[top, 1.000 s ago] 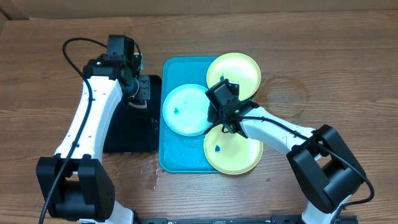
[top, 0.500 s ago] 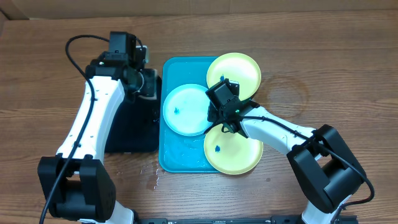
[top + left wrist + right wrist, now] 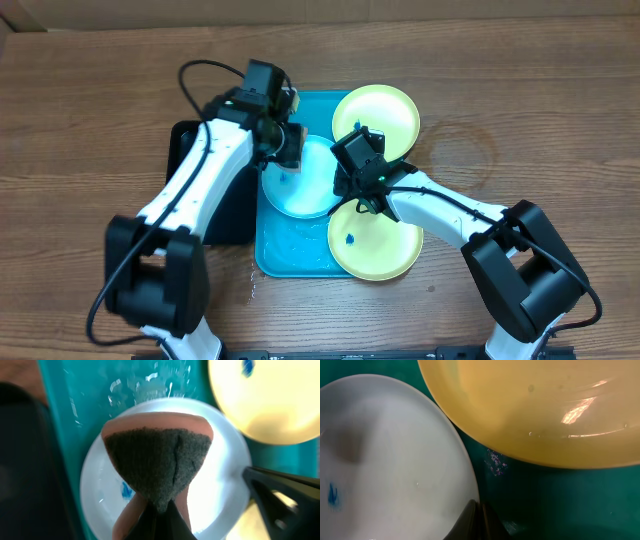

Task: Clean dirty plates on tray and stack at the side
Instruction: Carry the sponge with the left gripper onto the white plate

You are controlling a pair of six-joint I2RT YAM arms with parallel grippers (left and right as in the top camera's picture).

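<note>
My left claw (image 3: 160, 512) clamps the sponge (image 3: 157, 465) over the cyan plate (image 3: 300, 198). My right claw (image 3: 477, 520) pinches its rim. The tray's (image 3: 290, 255) long axis runs near-to-far.

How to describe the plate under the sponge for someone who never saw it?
On the wooden table, find the turquoise tray. Three plates rest on it; take the leftmost plate. It alone is light cyan; the other two are pale yellow-green.
</note>
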